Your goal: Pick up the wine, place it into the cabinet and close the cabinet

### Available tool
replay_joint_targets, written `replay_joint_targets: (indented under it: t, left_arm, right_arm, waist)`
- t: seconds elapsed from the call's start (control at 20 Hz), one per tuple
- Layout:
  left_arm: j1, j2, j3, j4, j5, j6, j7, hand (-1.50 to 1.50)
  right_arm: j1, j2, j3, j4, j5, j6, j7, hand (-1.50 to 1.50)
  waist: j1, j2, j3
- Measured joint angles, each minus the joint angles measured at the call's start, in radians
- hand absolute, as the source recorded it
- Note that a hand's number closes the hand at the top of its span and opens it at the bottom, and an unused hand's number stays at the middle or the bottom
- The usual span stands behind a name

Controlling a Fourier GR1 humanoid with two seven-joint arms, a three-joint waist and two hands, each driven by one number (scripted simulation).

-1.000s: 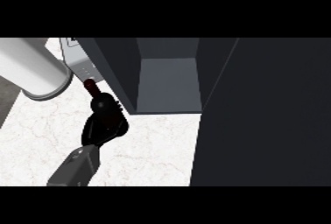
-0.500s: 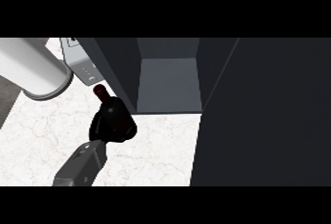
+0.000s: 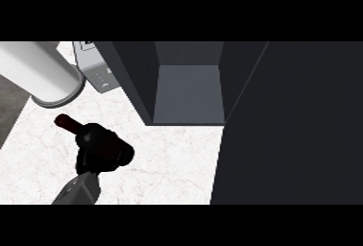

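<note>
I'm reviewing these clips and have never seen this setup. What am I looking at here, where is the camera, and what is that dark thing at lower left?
The camera sits at a humanoid robot's head, looking steeply down at a white marble counter. The grey forearm entering from the bottom ends in a black hand, the robot's left hand. Its fingers are curled round a dark wine bottle, whose red neck sticks out toward the upper left. The dark box ahead is an open cabinet, its door swung open at right. A white cylinder stands at upper left. The other hand is not in view.

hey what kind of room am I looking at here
Probably a kitchen: a white marble-look counter, an open dark cabinet standing on it, and a wine bottle held in the left hand.
</note>
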Motion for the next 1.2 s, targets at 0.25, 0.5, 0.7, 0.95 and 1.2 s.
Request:
replay_joint_targets:
  t: [0.25,0.5,0.7,0.95,1.2]
  left_arm:
    - [0.056,-0.023,-0.020,-0.128,0.034,-0.014,0.060,1.50]
    - [0.137,-0.068,-0.083,-0.319,0.038,-0.001,0.139,1.50]
    - [0.198,-0.098,-0.208,-0.479,0.084,0.059,0.200,1.50]
    - [0.295,-0.112,-0.355,-0.733,0.153,0.179,0.326,1.50]
    - [0.359,-0.116,-0.533,-0.879,0.218,0.343,0.352,1.50]
  right_arm:
    - [-0.001,-0.018,-0.038,0.000,-0.015,0.018,0.004,-1.50]
    - [0.022,-0.005,-0.020,-0.001,-0.016,0.021,-0.007,-1.50]
    - [0.039,-0.006,-0.031,0.004,-0.026,0.035,-0.021,-1.50]
    - [0.014,-0.012,-0.050,0.012,-0.034,0.036,-0.013,-1.50]
    - [0.001,-0.017,-0.073,0.016,-0.043,0.045,-0.012,-1.50]
  waist:
    - [0.001,0.000,0.000]
    - [0.003,-0.002,0.000]
    - [0.002,-0.003,0.001]
    - [0.002,-0.001,0.000]
    - [-0.002,0.000,0.000]
